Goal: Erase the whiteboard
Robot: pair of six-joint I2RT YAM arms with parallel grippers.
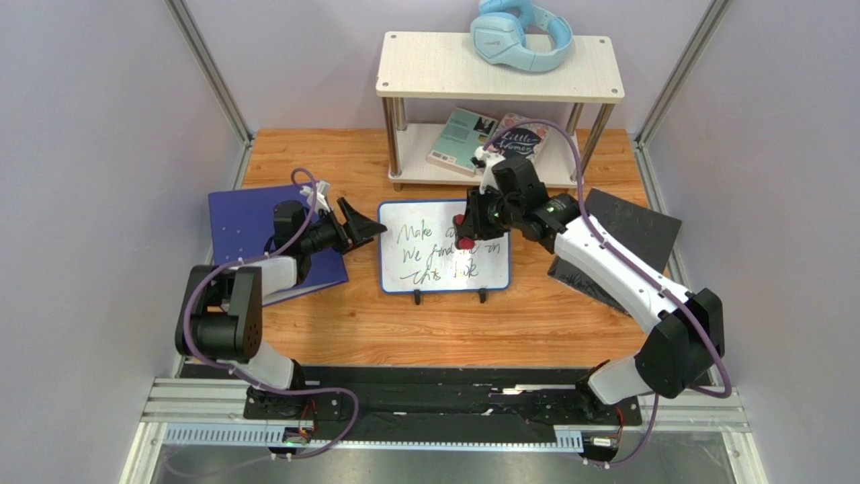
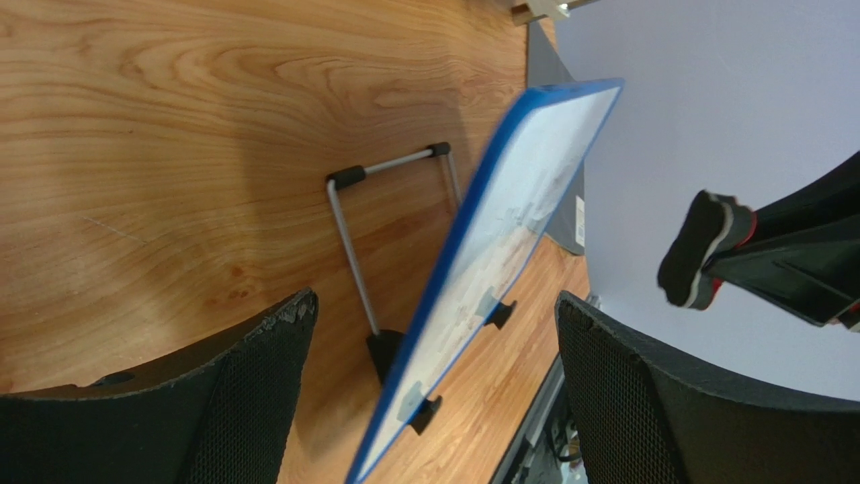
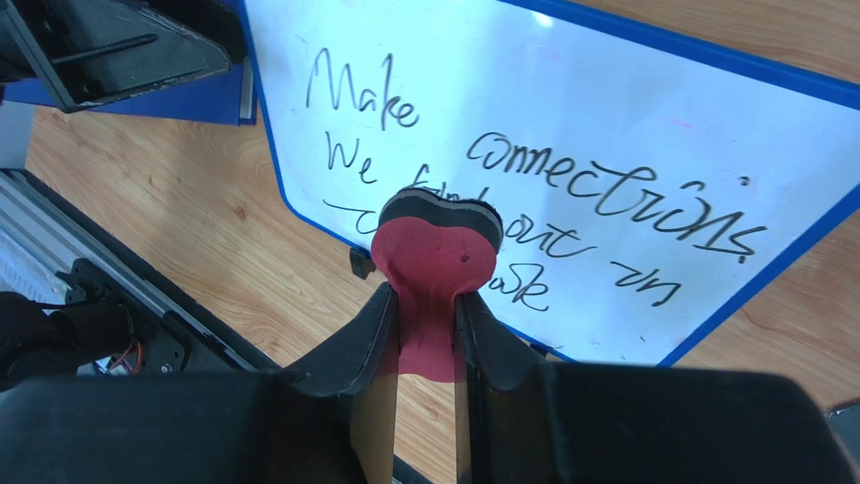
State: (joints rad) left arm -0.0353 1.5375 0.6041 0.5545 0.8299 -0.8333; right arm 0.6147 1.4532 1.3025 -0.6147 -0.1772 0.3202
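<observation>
The right gripper (image 3: 429, 303), filling the bottom of the right wrist view, is pinching a red eraser (image 3: 436, 242) between narrowly parted jaws. The eraser's black felt is facing the handwriting on the whiteboard (image 3: 606, 111), apart from it. The whiteboard is leaning on its stand at the centre of the top view, on the wooden table (image 1: 353, 323). At its left edge, the left gripper (image 1: 363, 224) is gaping wide, holding nothing.

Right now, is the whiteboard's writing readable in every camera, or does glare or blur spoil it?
Right wrist: sharp and readable on the whiteboard, one small glare spot at its top edge, the eraser covering a few letters. Top external: small, partly hidden by the right gripper. Left wrist: seen nearly edge-on, nothing legible.
</observation>
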